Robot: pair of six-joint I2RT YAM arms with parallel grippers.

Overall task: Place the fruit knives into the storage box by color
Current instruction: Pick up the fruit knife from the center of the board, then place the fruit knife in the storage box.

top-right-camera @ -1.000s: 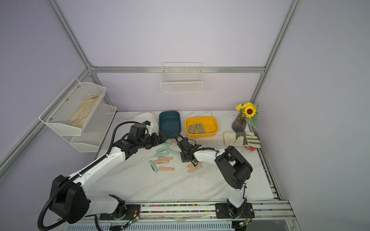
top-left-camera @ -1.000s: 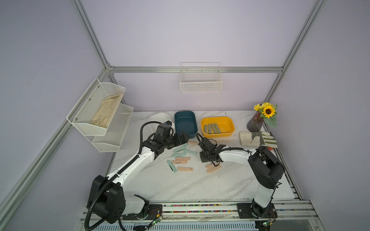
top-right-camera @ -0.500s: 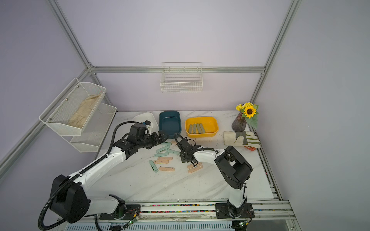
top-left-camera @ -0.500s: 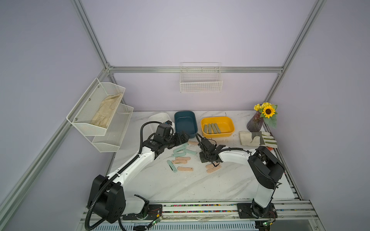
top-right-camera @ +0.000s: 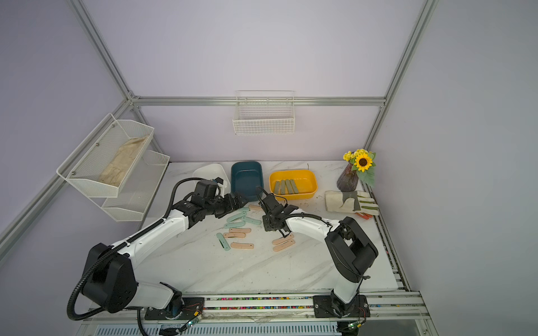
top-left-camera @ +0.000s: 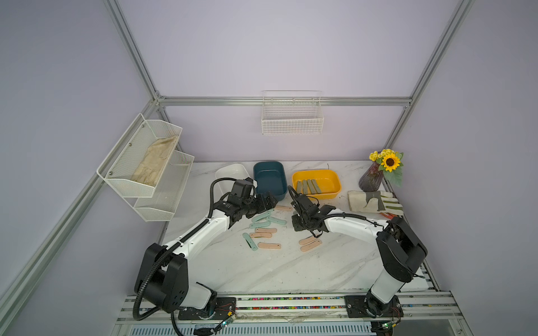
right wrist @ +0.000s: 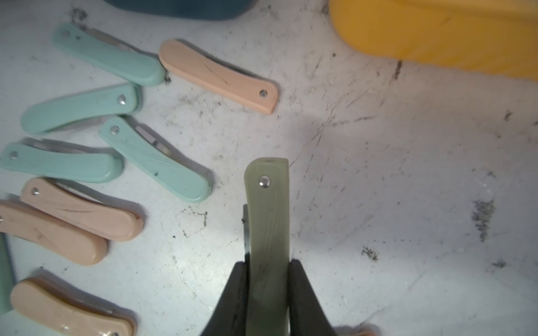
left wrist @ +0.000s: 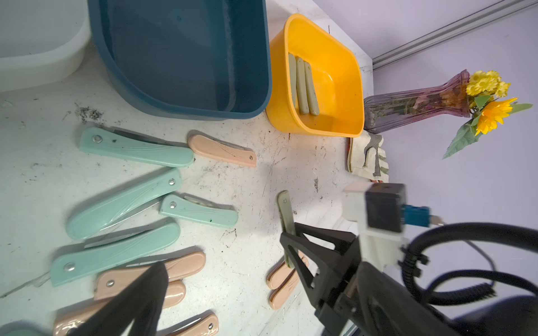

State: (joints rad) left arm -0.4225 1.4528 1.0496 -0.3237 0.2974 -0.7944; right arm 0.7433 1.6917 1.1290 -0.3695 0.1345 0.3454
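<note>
On the marble surface [top-left-camera: 262,270], mid-front of the boxes, the right hand [right wrist: 267,272] is clenched on an olive knife [right wrist: 266,218]. Its fingers [right wrist: 301,293] pinch the handle's two sides and the rivet end sticks out toward the yellow box [top-left-camera: 334,181]. The left wrist view shows that knife held on edge [left wrist: 283,215]; can't tell if it touches the surface.

Four more olive knives [top-left-camera: 308,186] lie side by side inside the yellow box. The blue box [top-left-camera: 269,180] sits just beside it, and the white box [top-left-camera: 230,171] is on the blue one's other side, partly behind the left arm.

The left hand [top-left-camera: 266,202] is spread wide and holds nothing, hovering just in front of the blue box over the loose pile. One of its fingers [left wrist: 139,291] shows blurred above the pink knives.

Mint knives [top-left-camera: 260,218] lie scattered under and near the left hand, one apart [top-left-camera: 250,241]. Pink knives lie among them [top-left-camera: 265,230], one alone [top-left-camera: 283,208] near the blue box, and a touching pair [top-left-camera: 310,243] sits by the right forearm.

A striped glove [top-left-camera: 372,200] and a flower vase [top-left-camera: 371,179] are at the far right edge.
</note>
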